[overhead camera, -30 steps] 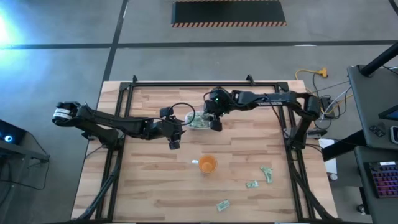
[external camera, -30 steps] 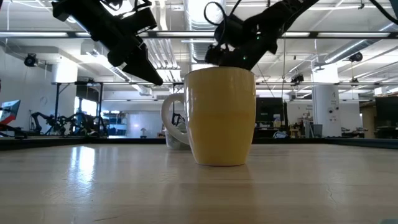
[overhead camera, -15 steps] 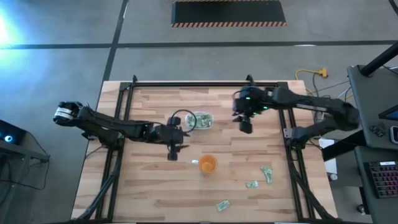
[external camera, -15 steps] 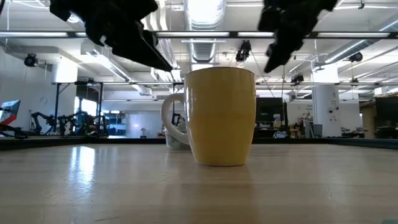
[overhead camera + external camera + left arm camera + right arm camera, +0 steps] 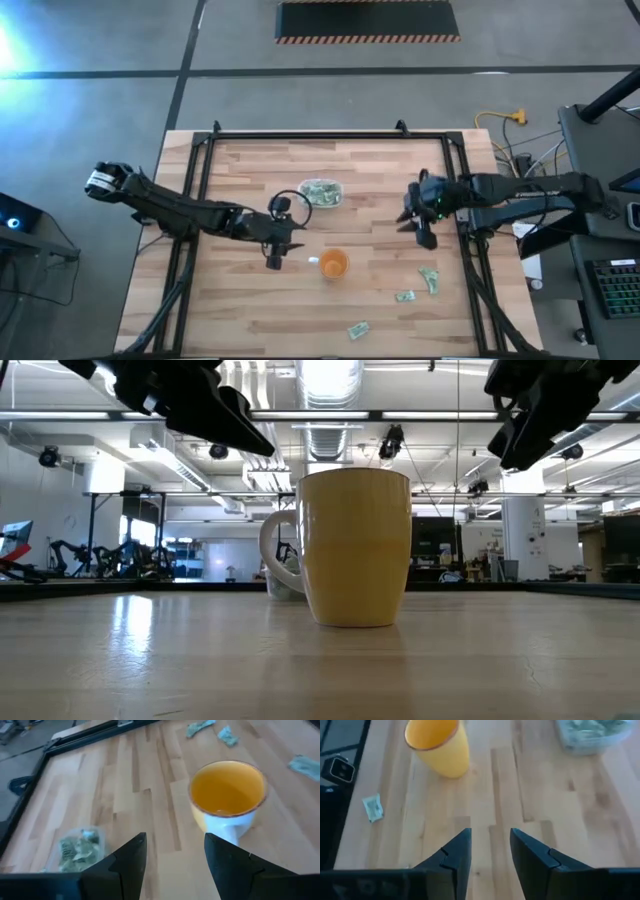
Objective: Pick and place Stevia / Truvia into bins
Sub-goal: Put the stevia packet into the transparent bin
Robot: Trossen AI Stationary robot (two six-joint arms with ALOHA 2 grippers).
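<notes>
high view: both tools empty, right tool beside loose sachets.

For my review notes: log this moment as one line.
left gripper: open, empty, beside cup | right gripper: open, empty, above sachets | tub: holds sachets

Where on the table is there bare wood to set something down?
Bare: the far strip beyond the clear tub, and the near-left corner. Crowded: the loose sachets near-right, and the middle around the orange cup and left pincer.
</notes>
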